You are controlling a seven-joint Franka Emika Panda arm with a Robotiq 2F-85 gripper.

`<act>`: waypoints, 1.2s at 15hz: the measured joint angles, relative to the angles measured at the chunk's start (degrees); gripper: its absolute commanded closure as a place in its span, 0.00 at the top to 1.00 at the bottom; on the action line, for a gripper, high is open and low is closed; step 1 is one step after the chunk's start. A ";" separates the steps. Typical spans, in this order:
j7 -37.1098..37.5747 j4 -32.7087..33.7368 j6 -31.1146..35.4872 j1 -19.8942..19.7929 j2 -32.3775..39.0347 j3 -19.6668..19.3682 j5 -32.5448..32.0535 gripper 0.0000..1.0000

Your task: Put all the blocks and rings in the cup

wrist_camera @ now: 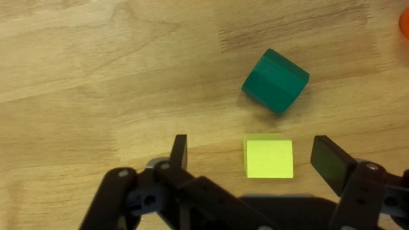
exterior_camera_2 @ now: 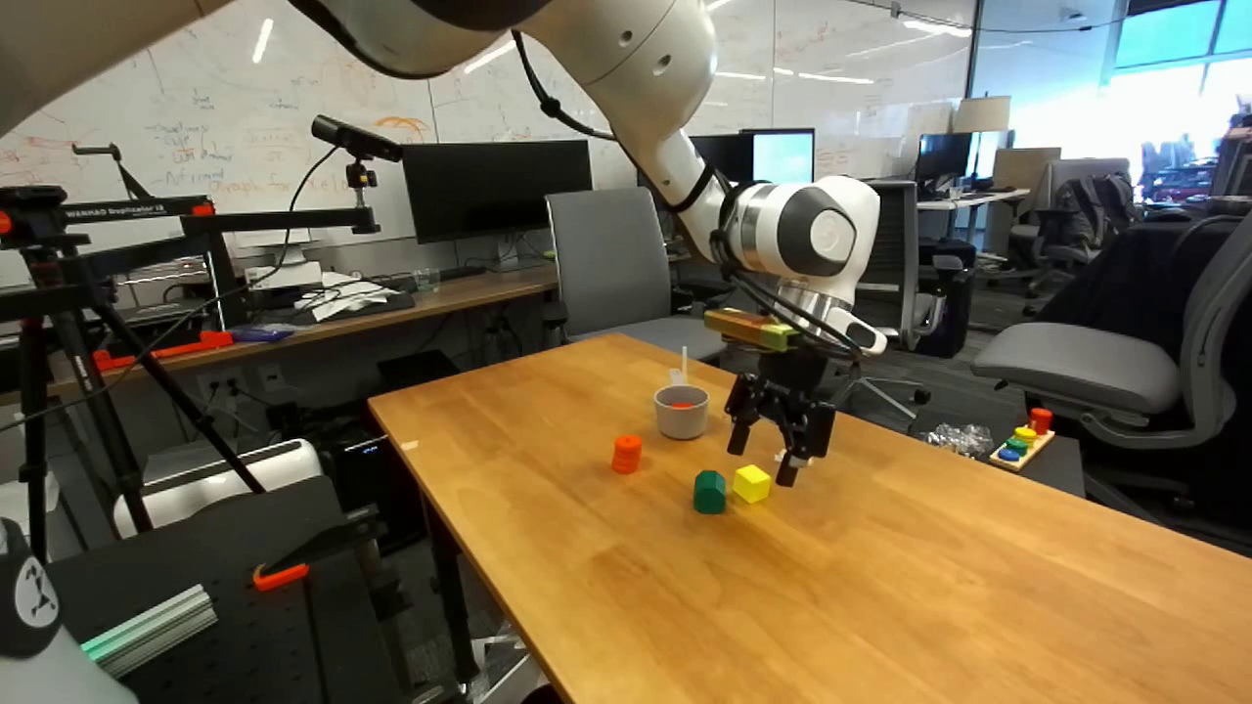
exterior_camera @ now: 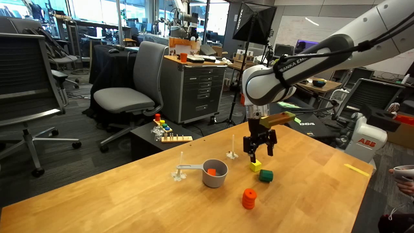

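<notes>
Grey chairs (exterior_camera: 124,98) and a dark drawer cabinet (exterior_camera: 203,94) back the scene in an exterior view, and out front, on the honey-coloured wooden table (exterior_camera: 106,200), it's a bright little line-up; there's the yellow block (wrist_camera: 270,158), a crisp lemon cube sitting flat on the wood; just beside it, a strip of bare wood between them, lies the green block (wrist_camera: 276,81), deep in shade and faceted like a stubby prism, turned at a slant to its neighbour; apart from both, near the cup (exterior_camera: 215,182), stands the orange stack (exterior_camera: 249,199), upright, ridged all round, a small hole dotting its top, though whether it's loose rings or one grooved piece is hard to tell; the cup itself, plain grey, round and upright, its slim handle (exterior_camera: 194,167) poking out sideways towards a thin white peg (exterior_camera: 181,158), already has a red-orange piece (exterior_camera: 211,172) inside, partly hidden by the wall; and over the yellow block hangs the black gripper (exterior_camera: 261,155), jaws spread wide, nothing in its grasp; the wrist view puts that cube between the fingers (wrist_camera: 332,166), bare wood showing on either side, the block resting on the table, unheld.
</notes>
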 measured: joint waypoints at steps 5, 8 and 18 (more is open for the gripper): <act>-0.68 0.04 0.00 0.09 0.04 0.22 0.00 1.00; -1.34 0.26 -0.03 0.09 0.35 0.23 0.00 1.00; -2.65 4.78 -0.58 0.50 4.74 0.90 0.00 0.35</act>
